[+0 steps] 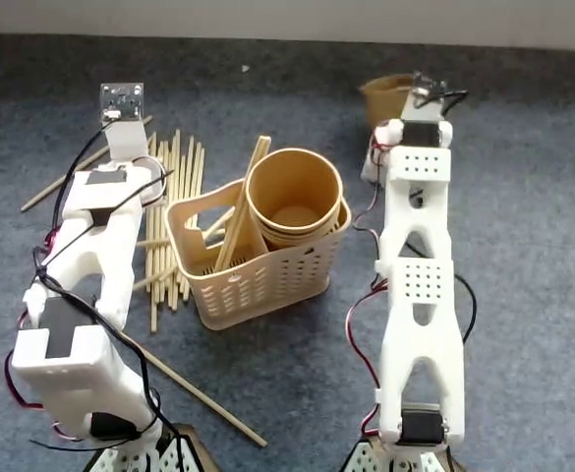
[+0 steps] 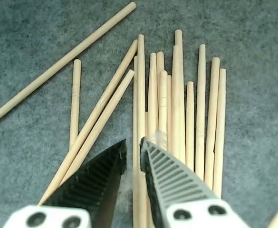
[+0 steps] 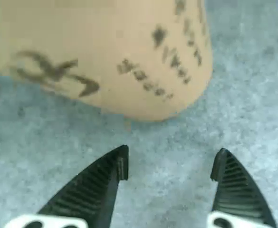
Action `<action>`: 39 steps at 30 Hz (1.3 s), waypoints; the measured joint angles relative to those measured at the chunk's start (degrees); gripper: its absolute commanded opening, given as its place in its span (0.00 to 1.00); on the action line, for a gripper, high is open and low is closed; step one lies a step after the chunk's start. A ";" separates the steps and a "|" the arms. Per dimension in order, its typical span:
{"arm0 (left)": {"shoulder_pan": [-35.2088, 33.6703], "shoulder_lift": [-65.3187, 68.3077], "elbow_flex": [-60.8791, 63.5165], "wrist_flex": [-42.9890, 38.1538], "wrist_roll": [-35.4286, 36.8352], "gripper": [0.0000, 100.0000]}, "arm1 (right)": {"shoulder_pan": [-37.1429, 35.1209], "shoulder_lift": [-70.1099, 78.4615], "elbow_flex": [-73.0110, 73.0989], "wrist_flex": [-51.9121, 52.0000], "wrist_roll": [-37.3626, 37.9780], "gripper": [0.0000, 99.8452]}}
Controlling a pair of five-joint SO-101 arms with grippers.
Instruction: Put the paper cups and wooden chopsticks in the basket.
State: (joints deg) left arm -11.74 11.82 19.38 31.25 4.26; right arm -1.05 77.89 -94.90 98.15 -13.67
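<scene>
Well, I'd put the job well short of halfway. The basket [image 1: 267, 285] stands on the carpet [image 1: 523, 246] between my two arms. A nested stack of paper cups [image 1: 294, 197] already sits in one side of it, and a couple of chopsticks [image 1: 240, 211] lean upright in the other.

What's left, as I judge it, is one last cup [image 3: 105, 57] out beyond the basket on my right side, and the loose pile of sticks [image 2: 177, 95] just beside the basket on my left. There are also two strays, a long stick [image 1: 203, 398] near my left arm's base and another [image 1: 71, 182] out past the pile.

The sticks are pale, plain round wood and lie mostly parallel, with a few slanting across. My left gripper [image 2: 133, 142] is down over the pile, jaws partly shut, with more than one stick showing between them.

The last cup is tan paper with dark marking on its side. It sits just ahead of my right gripper [image 3: 169, 159], whose jaws are spread wide and hold nothing. From so close I can't be sure whether that cup stands upright or has tipped over.
</scene>
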 measured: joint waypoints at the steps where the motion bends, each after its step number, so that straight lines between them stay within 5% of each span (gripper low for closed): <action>1: 0.09 0.00 0.00 0.00 -0.09 0.09 | 0.09 -0.26 -0.09 0.53 1.14 0.18; 17: 0.09 0.00 0.00 0.00 -0.09 0.09 | 17.58 -0.18 -0.09 2.20 7.03 0.15; 26: 0.09 0.26 0.00 0.00 -0.09 0.09 | 11.25 -6.86 -0.09 1.85 3.69 0.15; 33: 0.18 4.22 -1.05 0.00 -0.09 0.09 | 5.71 -7.82 -0.09 -17.05 -10.64 0.15; 39: 0.18 4.22 -2.46 0.00 -0.09 0.09 | 0.44 -3.25 -0.09 -37.01 -13.63 0.12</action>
State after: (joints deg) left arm -11.56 16.04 16.92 31.25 4.18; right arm -0.62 74.64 -94.99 61.14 -27.30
